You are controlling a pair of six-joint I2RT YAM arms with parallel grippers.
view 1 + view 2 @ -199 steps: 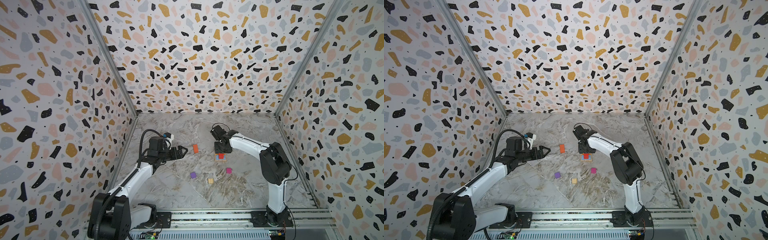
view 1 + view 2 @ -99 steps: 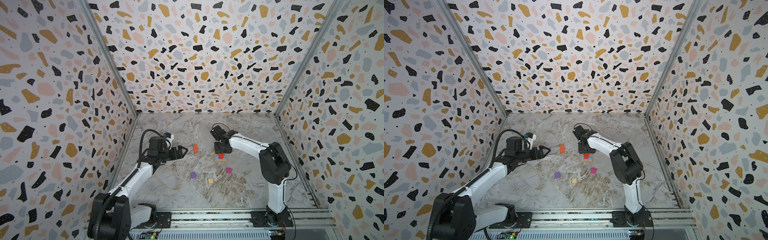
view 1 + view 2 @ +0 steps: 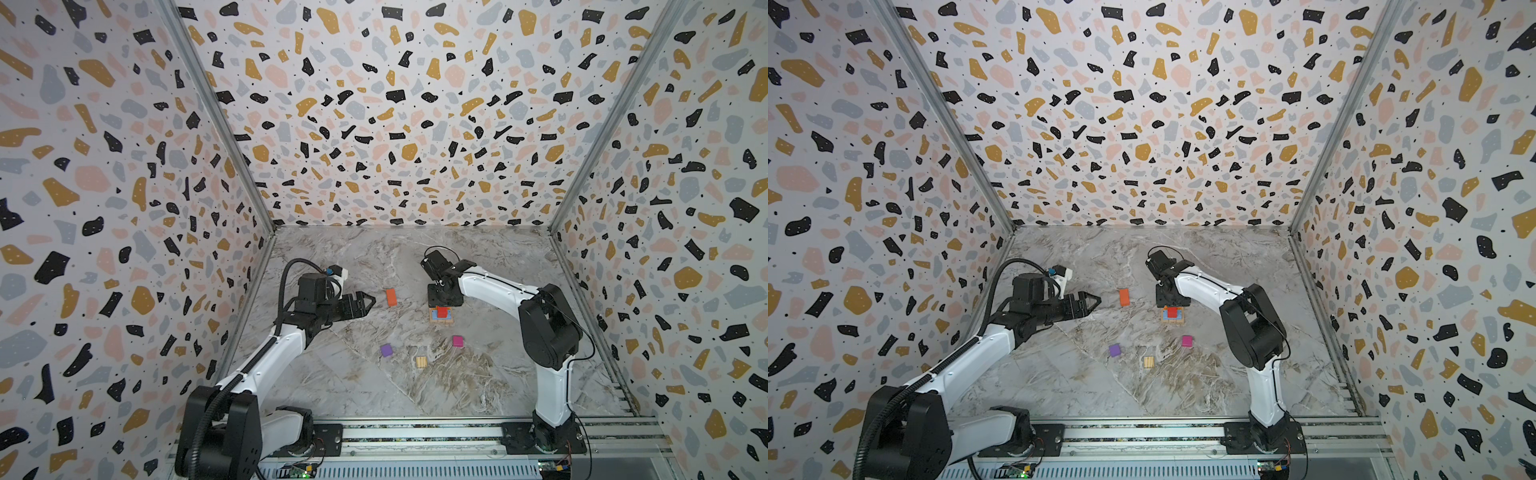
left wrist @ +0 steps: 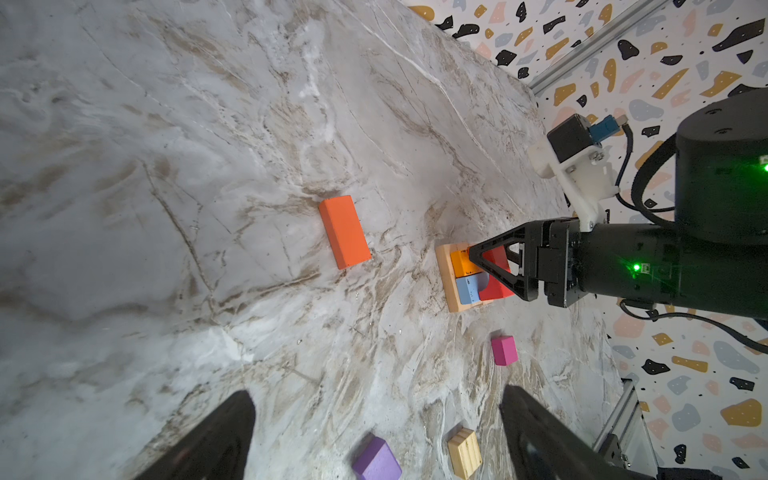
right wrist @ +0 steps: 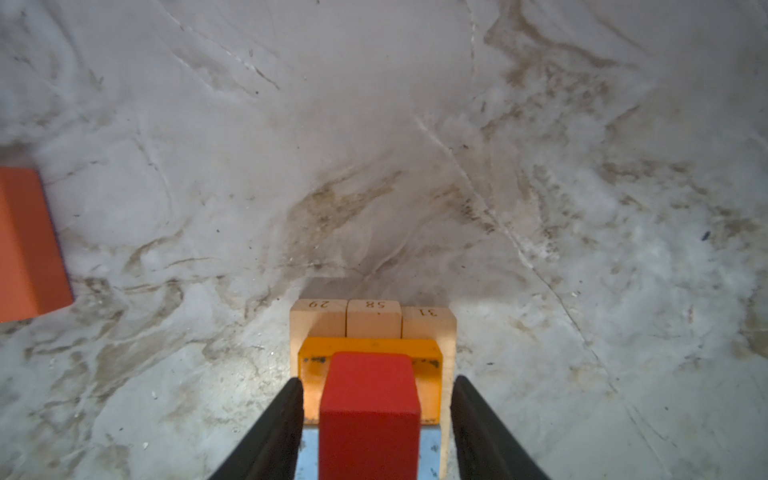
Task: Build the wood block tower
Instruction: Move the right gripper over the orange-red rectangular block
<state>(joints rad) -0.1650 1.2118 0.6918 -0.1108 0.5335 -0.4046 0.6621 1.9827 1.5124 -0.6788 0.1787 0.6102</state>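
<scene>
Right pincer point(image 5: 376, 384) is standing open astride the red block point(image 5: 370, 415) on the tower point(image 5: 374, 322); placing is seemingly finishing. Next is calling for a straight lift.

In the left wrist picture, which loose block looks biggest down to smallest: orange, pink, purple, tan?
1. orange block
2. purple cube and tan block: alike, nearest the camera, so unranked
3. pink cube

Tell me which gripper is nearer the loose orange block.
Right. The left gripper hovers open high above the table; the right gripper is nearer, straddling the red block.
</scene>
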